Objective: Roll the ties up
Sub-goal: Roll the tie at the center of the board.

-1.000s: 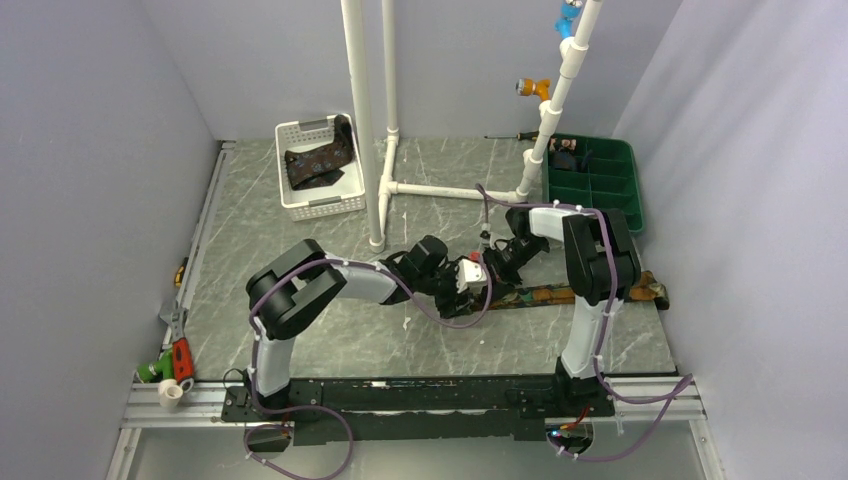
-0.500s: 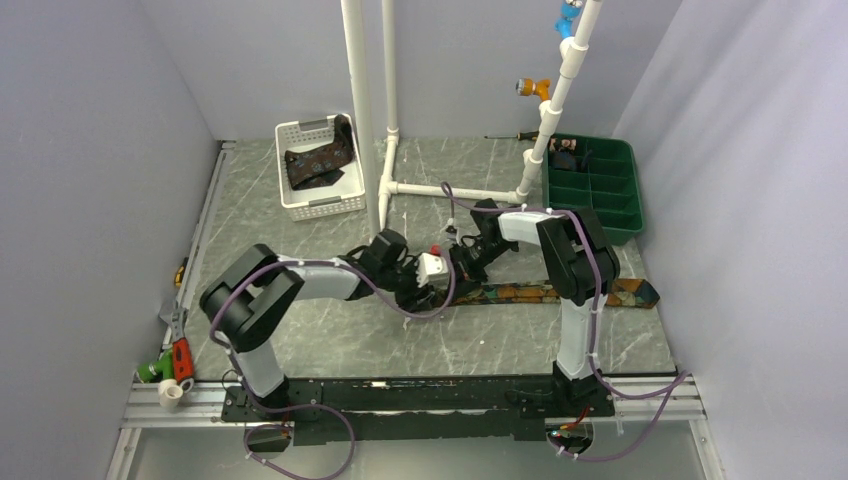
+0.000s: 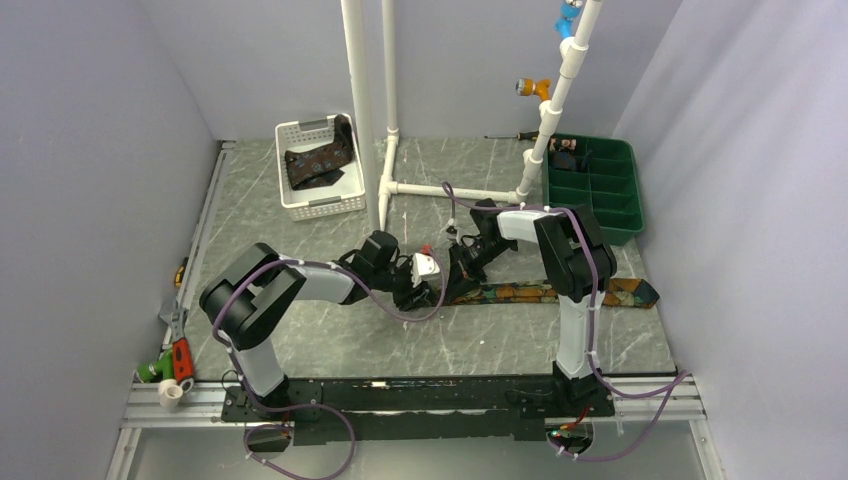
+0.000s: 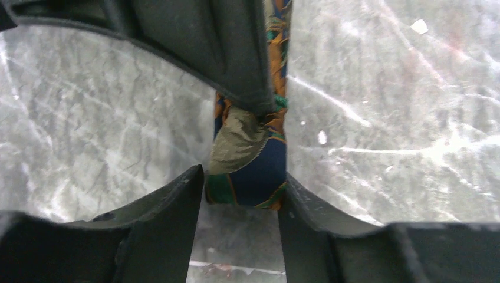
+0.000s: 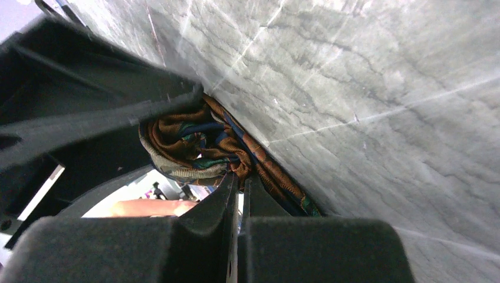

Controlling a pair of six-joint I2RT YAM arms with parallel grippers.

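Note:
A mottled orange and teal tie (image 3: 540, 293) lies flat across the table, its wide end at the right. My left gripper (image 3: 432, 290) and right gripper (image 3: 458, 275) meet at its narrow left end. In the left wrist view the left gripper (image 4: 239, 188) stands open, its jaws flanking the flat tie end (image 4: 259, 171). In the right wrist view the right gripper (image 5: 239, 177) is shut on a bunched, folded part of the tie (image 5: 188, 138). A second dark brown tie (image 3: 320, 165) with pale motifs lies in the white basket (image 3: 300, 205).
A white pipe frame (image 3: 375, 130) stands behind the grippers. A green compartment tray (image 3: 625, 225) sits at the back right. Hand tools (image 3: 175, 355) lie at the table's left edge. Grey walls close in both sides.
Both grippers have moved left together and the tie has been dragged left with them. Since half a second ago they have barely shifted.

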